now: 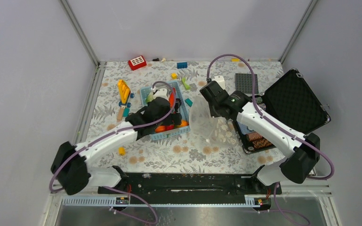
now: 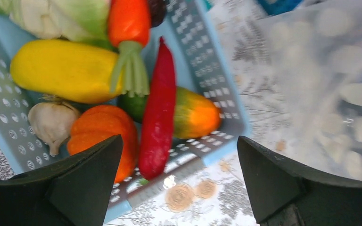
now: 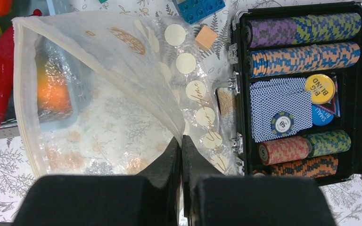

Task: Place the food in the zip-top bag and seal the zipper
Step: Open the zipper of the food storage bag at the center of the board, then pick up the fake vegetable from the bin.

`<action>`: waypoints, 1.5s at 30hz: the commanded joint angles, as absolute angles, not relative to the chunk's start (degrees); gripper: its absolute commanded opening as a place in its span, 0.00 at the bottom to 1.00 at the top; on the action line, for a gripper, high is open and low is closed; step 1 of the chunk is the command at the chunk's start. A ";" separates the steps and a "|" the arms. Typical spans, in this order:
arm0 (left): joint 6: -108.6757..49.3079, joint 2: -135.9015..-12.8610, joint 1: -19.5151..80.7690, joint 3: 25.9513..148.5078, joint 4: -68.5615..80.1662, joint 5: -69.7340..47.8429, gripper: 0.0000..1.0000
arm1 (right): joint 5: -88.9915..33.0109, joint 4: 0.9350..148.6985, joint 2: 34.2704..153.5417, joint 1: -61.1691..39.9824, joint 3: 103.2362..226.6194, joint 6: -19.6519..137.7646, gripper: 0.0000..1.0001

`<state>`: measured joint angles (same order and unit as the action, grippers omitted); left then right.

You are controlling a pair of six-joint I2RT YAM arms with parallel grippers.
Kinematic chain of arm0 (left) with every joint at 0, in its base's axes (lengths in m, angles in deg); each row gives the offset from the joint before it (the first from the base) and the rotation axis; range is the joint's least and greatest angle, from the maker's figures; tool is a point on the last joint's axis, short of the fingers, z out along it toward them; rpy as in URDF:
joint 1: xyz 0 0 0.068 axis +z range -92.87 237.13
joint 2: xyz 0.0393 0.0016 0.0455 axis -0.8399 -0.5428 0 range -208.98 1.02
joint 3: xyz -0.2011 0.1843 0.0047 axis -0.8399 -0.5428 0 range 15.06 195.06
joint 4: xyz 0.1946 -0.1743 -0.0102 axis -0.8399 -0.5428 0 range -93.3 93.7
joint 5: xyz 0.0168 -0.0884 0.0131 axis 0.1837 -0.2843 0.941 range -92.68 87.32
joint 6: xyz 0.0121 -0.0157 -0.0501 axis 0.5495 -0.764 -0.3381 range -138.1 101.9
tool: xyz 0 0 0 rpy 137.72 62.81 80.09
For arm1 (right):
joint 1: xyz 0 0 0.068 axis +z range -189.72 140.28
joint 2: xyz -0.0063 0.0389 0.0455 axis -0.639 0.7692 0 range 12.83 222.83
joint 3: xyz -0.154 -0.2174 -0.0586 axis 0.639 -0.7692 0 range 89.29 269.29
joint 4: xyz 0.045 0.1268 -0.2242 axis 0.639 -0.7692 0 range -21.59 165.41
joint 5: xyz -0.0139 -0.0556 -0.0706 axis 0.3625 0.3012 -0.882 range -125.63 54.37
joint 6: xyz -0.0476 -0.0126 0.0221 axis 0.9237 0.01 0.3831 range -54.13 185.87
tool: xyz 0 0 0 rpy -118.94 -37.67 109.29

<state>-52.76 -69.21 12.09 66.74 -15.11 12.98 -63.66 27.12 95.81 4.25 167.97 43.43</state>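
The food lies in a light-blue basket (image 2: 217, 70): a red chili (image 2: 158, 108), a carrot (image 2: 128, 21), a yellow piece (image 2: 61, 70), an orange piece (image 2: 101, 127), a green-orange piece (image 2: 193, 115) and cauliflower (image 2: 52, 16). My left gripper (image 2: 179, 141) hangs open over the basket's near rim, holding nothing. Right of the basket sits the dotted zip-top bag (image 3: 113, 94), its mouth gaping toward the basket. My right gripper (image 3: 181, 139) is shut on the bag's upper sheet and lifts it. The zipper (image 3: 21, 103) runs along the open mouth edge, unsealed.
An open black case of poker chips (image 3: 301, 84) lies directly right of the bag. Building bricks are scattered behind: a red one (image 1: 137, 62), a yellow one (image 1: 124, 89), a blue one (image 3: 199, 8). A garlic bulb (image 2: 52, 122) is also in the basket.
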 commanded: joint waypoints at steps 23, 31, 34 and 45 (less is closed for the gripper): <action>-52.33 -91.07 15.45 74.79 -14.47 12.02 0.40 | -63.01 25.36 96.36 4.04 166.74 39.95 0.00; -52.06 -88.56 15.46 75.82 -15.45 13.64 0.00 | -62.44 26.56 94.72 3.96 165.21 39.80 0.00; -51.73 -84.45 15.42 74.86 -15.46 14.00 0.00 | -62.53 27.24 94.10 3.96 164.53 39.80 0.00; -49.93 -60.49 15.46 58.54 0.18 0.36 0.00 | -60.46 32.15 92.15 4.05 161.19 39.35 0.00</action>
<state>-51.12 -67.29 15.50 63.13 -10.93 7.71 -61.43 29.87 93.82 4.22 161.28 40.27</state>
